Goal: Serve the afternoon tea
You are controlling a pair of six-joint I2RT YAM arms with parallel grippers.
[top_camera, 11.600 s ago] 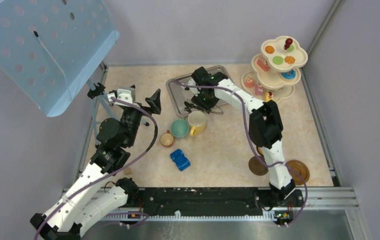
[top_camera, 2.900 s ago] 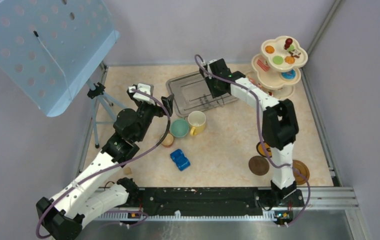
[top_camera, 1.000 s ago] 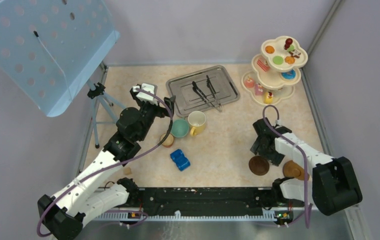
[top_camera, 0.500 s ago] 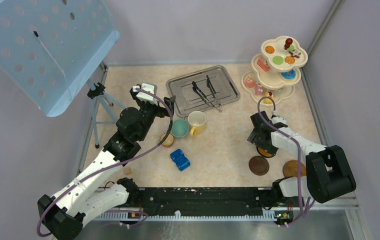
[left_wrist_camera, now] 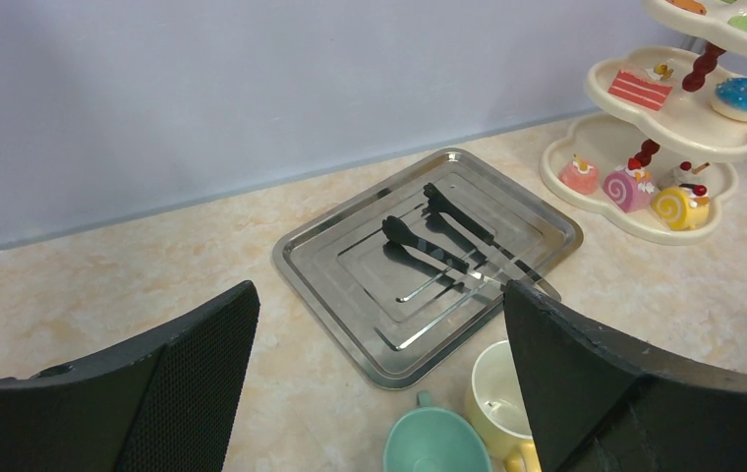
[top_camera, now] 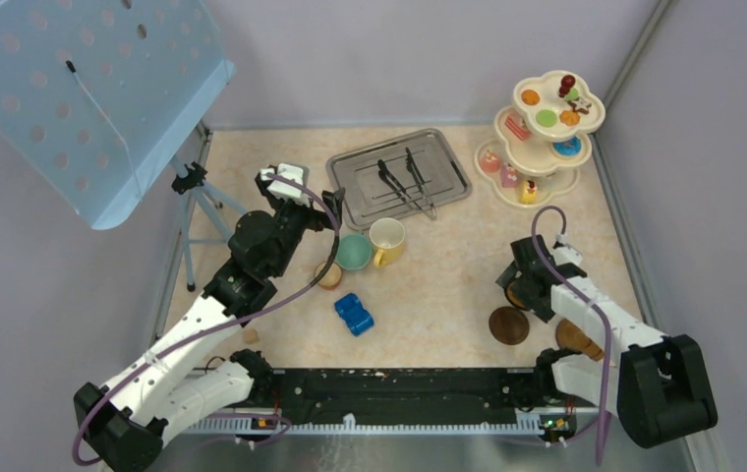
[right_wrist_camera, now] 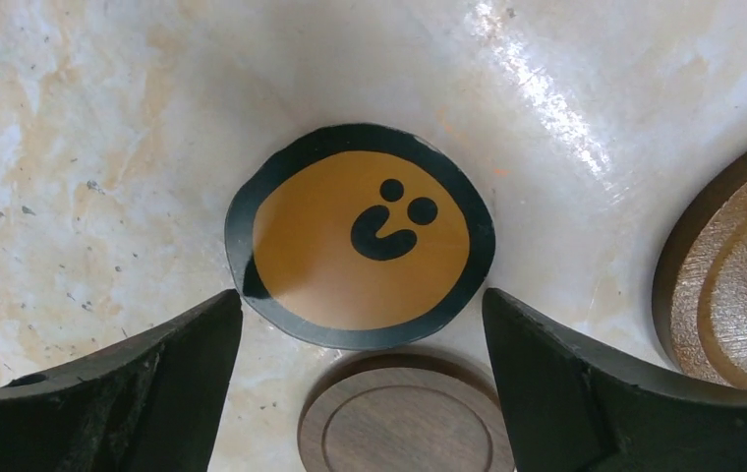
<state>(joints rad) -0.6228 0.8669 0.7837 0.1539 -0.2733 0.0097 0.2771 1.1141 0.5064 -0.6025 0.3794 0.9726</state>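
The small brown cup (top_camera: 327, 274), teal cup (top_camera: 354, 252) and yellow-and-cream mug (top_camera: 386, 239) stand together mid-table. My left gripper (top_camera: 328, 208) is open and empty, above the teal cup (left_wrist_camera: 435, 442) and the mug (left_wrist_camera: 495, 398). My right gripper (top_camera: 521, 285) is open and empty above an orange smiley coaster (right_wrist_camera: 360, 236). A dark wooden coaster (right_wrist_camera: 404, 423) lies just near of it, and a lighter brown coaster (right_wrist_camera: 733, 285) to its right. The cream three-tier stand (top_camera: 545, 133) with toy cakes is at the back right.
A steel tray (top_camera: 350, 167) holding a pair of black-tipped steel tongs (top_camera: 404, 177) lies behind the cups. A blue toy car (top_camera: 354, 315) sits in front of them. A blue perforated panel on a tripod (top_camera: 94, 88) stands at the left. Walls close the back and right.
My right arm has swung from the tray back to the front right, above the coasters. My left gripper moved toward the cups early on and has held still for the last second.
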